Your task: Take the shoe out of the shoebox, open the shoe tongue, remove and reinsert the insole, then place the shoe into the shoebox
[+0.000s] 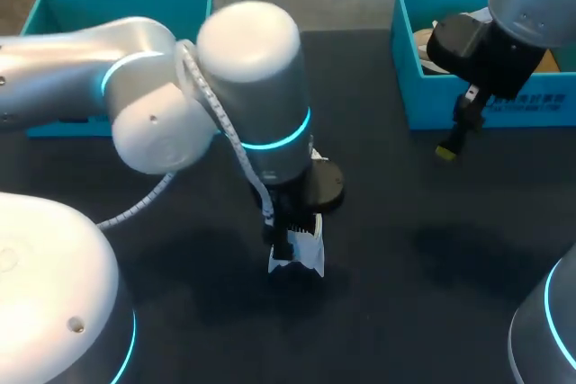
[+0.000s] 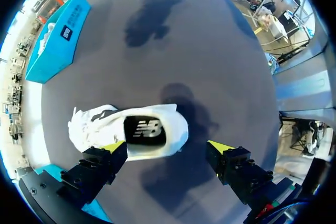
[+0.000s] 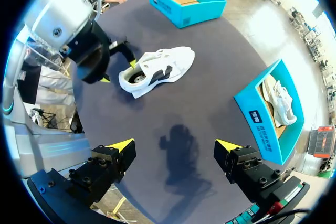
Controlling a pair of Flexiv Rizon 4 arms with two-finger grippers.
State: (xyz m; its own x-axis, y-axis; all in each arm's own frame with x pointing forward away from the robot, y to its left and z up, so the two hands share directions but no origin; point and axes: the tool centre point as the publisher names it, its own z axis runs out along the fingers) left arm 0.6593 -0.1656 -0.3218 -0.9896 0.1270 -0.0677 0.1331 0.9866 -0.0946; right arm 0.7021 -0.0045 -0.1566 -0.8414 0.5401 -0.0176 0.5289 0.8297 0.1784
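Now, the shoe (image 1: pixel 297 256): white, sole down on the table (image 1: pixel 405 249), near 6 o'clock from the middle.
Left gripper (image 2: pixel 167 147): wide open above it, holding nothing.
Right gripper (image 3: pixel 174 144): wide open, empty, near the shoebox (image 1: pixel 477 112) at 2 o'clock.
Feel: probably light, soft, bendy.
Best hold: likely the stiffer heel rim.

Head view looks down from behind; both wrist views (left close, right farther) share the shoe (image 2: pixel 128 131)

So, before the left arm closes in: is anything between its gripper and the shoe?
Nothing visible does: the left gripper hangs open right over the white shoe on the table, with no other thing between them.
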